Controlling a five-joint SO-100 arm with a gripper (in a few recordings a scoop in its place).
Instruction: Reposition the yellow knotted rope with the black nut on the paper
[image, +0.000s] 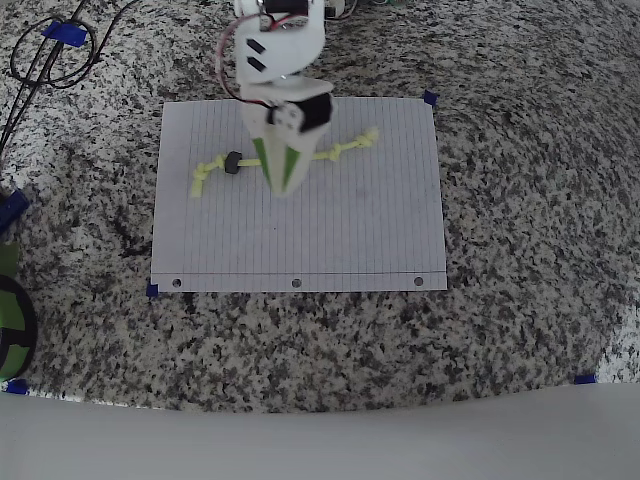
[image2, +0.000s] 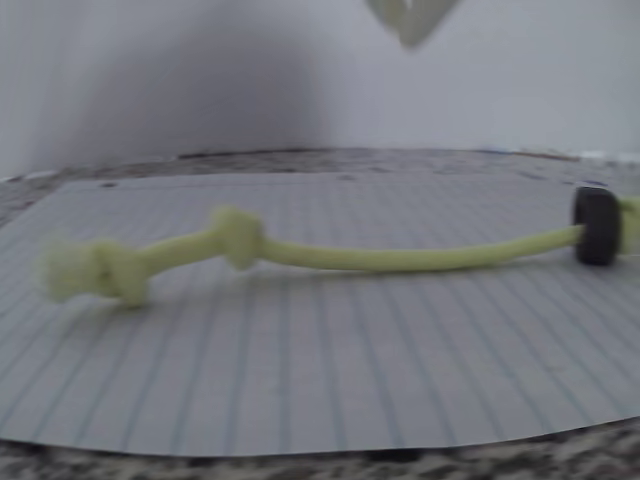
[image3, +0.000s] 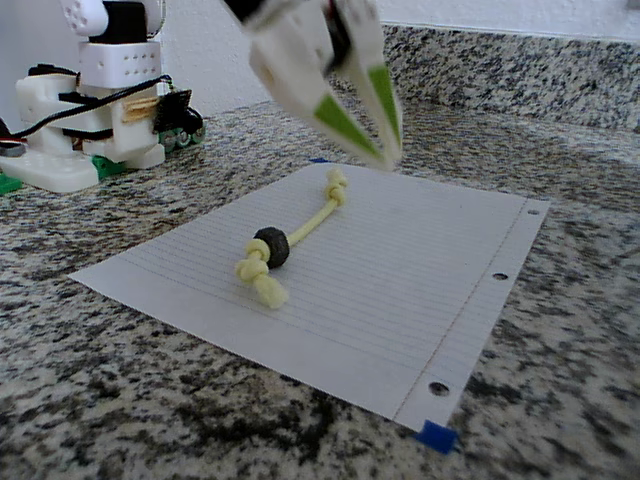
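Starting at the left of the overhead view, the yellow knotted rope (image: 285, 158) is lying across the upper half of the paper (image: 300, 240), running from a knot at left centre up toward the upper right. The black nut (image: 233, 163) is sitting on it near the left end, just beside a knot. The gripper (image3: 385, 150) is hanging above the rope's middle, its fingers closing to a point and holding nothing; it is not touching rope or paper.

The likely trouble: a descent onto the thin cord could pinch the sheet as well and drag or crease it, and a grip off the cord's centre could let it slip free. The nut may also slide along the cord when lifted.

In the fixed view, the arm's base (image3: 90, 110) is standing at the upper left, well apart. Blue tape (image3: 437, 436) is marking the paper's corner. Nothing is blocking the path down.
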